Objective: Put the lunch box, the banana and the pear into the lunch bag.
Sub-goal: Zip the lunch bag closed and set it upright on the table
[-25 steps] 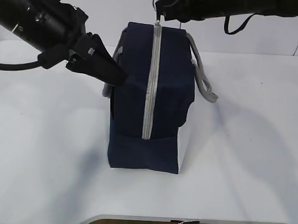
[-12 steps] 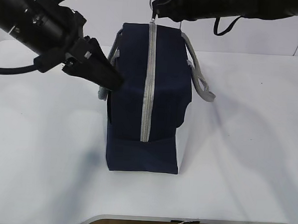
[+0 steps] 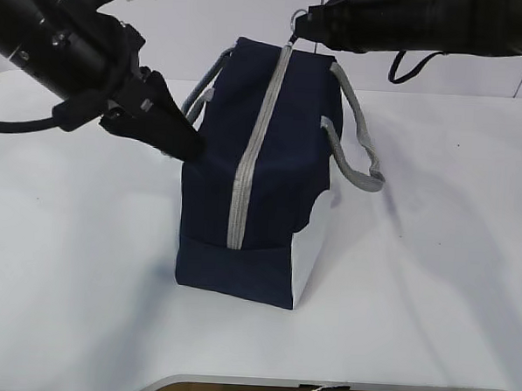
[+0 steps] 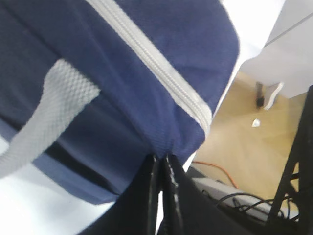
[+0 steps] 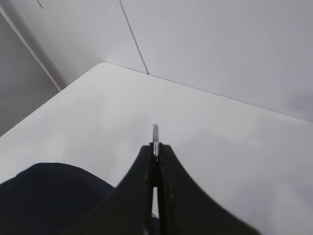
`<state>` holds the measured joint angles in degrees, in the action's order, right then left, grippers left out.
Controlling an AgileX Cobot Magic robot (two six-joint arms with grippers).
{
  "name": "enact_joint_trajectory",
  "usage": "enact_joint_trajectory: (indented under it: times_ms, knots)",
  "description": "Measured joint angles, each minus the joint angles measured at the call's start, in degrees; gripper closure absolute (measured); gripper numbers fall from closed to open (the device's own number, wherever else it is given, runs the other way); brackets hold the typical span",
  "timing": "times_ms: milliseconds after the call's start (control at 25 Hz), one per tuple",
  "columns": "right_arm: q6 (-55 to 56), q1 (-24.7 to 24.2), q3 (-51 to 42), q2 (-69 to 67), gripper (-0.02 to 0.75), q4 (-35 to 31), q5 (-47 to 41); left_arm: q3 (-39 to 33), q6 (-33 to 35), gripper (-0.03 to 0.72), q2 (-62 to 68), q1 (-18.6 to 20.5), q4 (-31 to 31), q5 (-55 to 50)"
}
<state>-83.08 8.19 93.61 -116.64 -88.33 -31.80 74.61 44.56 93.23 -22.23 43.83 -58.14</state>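
Observation:
The navy lunch bag [image 3: 272, 152] stands upright in the middle of the white table, its grey zipper [image 3: 257, 143] shut along the top and front. My left gripper [image 3: 189, 144] is shut on the bag's navy fabric at its upper left side; the left wrist view shows the pinched fabric fold [image 4: 168, 142] above the jaws [image 4: 160, 159]. My right gripper [image 3: 301, 22] is shut on the zipper's metal ring pull [image 5: 155, 134] at the bag's far top end. The lunch box, the banana and the pear are out of view.
Grey strap handles hang on both sides of the bag, one on the right [image 3: 360, 148] and one on the left [image 3: 201, 92]. The white table [image 3: 432, 274] ends at its front edge [image 3: 321, 384] near the bottom.
The bag has turned and tilted, its near end swinging left while its top shifted right. Both grippers kept their hold; the right gripper moved right with the ring pull.

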Motion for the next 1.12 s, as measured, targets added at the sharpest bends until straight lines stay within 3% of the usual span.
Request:
enact_joint_trajectory:
  times_ms: [360, 840, 1000, 1120]
  knots:
    - [5.9, -4.2, 0.2, -3.8, 0.732, -1.6, -5.6, 0.0, -0.6, 0.697, -0.9, 0.7, -4.2, 0.1]
    - [7.6, -4.6, 0.6, -6.1, 0.732, -1.8, -8.8, 0.0, -0.6, 0.692, -0.9, 1.7, -4.4, -0.3]
    - [7.6, -4.6, 0.6, -6.2, 0.732, -1.8, -9.2, 0.5, -1.7, 0.578, -0.9, 1.7, -4.2, -0.6]
    - [7.6, -4.6, 0.6, -6.3, 0.732, -1.8, -9.3, 2.0, -3.2, 0.399, -1.2, 1.7, -5.0, -1.2]
